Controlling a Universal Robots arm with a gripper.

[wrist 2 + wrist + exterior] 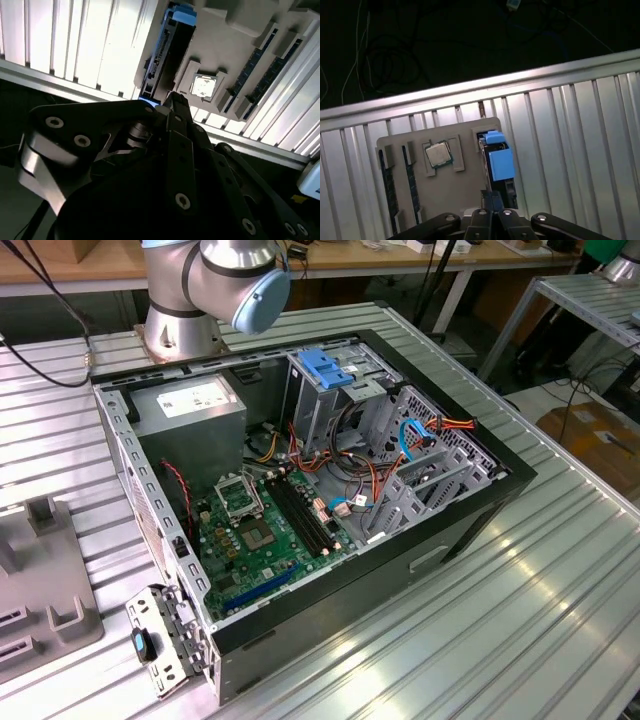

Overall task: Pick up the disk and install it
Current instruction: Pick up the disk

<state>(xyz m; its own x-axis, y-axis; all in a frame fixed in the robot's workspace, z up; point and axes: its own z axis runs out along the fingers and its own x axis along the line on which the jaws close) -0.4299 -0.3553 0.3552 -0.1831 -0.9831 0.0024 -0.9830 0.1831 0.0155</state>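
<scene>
Jaws together, with no gap showing between the two dark fingers: in the first wrist view the gripper [491,202] hangs over a ribbed metal table [570,140]. Its tip is just at the near end of the disk [499,162], but it is not clamped on it. The disk stands on its edge in a slot at one side of a flat grey holder [450,192], with its bright blue rail frame facing the camera. A square silver processor chip [438,154] sits in a pocket of the same holder, and dark memory sticks [411,175] stand in narrow slots beyond it.

In the second wrist view the gripper [172,102] is seen from behind its black linkages. The fingers narrow to a single point near the blue lower end of the disk [170,50], which rises as a dark slab capped in blue. The chip [203,86] lies just beside it.

In the exterior view the arm [215,280] stands behind an open computer case [470,530] lying on its side on the table. Inside are a green motherboard [260,530], a grey power supply [195,405] and a bare blue bracket [325,368] on top of the drive cage.
</scene>
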